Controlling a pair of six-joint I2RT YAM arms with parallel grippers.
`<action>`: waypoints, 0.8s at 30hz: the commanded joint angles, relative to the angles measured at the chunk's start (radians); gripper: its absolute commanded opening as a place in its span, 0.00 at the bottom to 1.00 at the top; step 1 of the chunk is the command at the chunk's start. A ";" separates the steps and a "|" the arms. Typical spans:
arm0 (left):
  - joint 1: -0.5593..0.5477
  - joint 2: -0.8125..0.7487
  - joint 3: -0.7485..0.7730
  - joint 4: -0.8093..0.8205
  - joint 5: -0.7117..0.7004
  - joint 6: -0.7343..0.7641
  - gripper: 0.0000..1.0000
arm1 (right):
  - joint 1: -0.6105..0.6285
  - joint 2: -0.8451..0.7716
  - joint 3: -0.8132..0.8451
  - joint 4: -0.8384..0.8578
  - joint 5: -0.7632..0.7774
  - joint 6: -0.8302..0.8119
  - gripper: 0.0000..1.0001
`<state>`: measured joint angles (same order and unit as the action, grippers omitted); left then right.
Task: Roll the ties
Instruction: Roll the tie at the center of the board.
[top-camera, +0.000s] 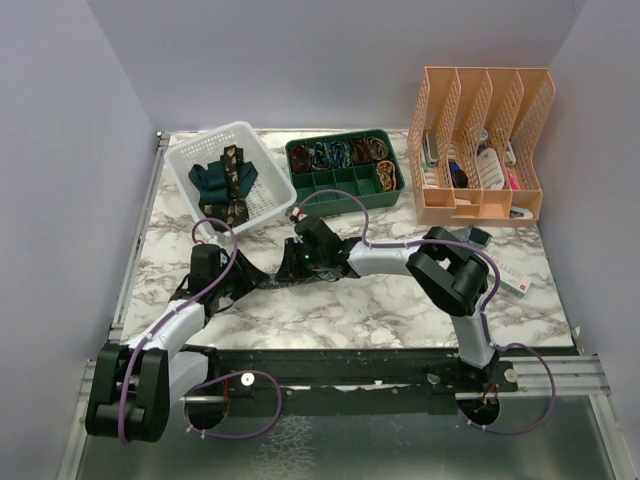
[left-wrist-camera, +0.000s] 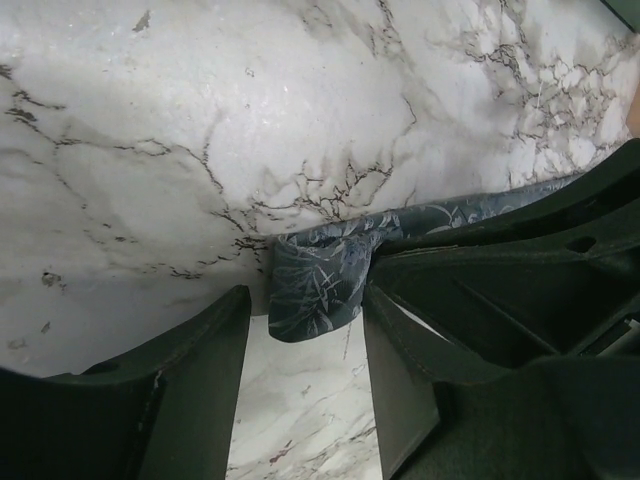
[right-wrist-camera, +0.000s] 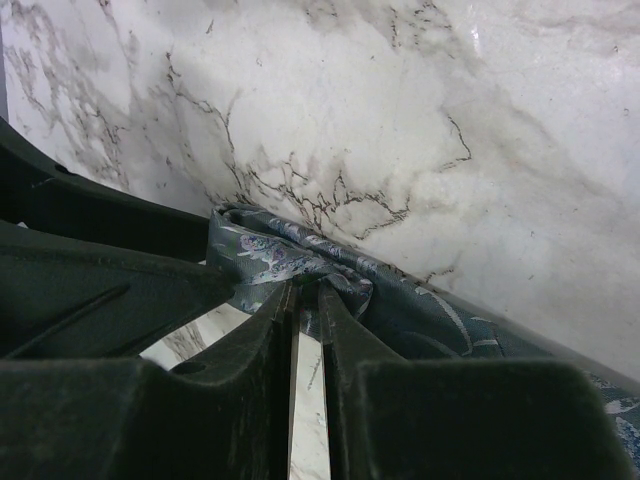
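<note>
Blue-grey tie (right-wrist-camera: 430, 305) — right gripper (right-wrist-camera: 305, 288) clamped on a fold, probably to start the roll; left gripper (left-wrist-camera: 305, 295) spread apart, straddling the folded end — likely steadying.

Blue-grey tie (right-wrist-camera: 420, 310): runs off lower-right edge of right wrist view; in top view, arms cover most of it.

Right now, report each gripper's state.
Left gripper: open, the blue-grey tie end between its fingers.
Right gripper: closed on the blue-grey tie.
</note>
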<state>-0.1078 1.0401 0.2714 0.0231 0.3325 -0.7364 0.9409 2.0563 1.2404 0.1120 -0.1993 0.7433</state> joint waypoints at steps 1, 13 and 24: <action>-0.007 0.035 -0.032 0.013 0.011 0.059 0.49 | 0.003 0.037 -0.035 -0.067 0.031 -0.013 0.20; -0.008 0.027 -0.053 0.061 0.040 0.061 0.43 | 0.003 0.047 -0.034 -0.071 0.022 -0.010 0.20; -0.007 0.032 -0.052 0.112 0.078 0.065 0.25 | 0.004 0.047 -0.032 -0.075 0.016 -0.012 0.20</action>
<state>-0.1116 1.0626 0.2256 0.1287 0.3744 -0.6907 0.9409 2.0563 1.2404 0.1120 -0.2005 0.7441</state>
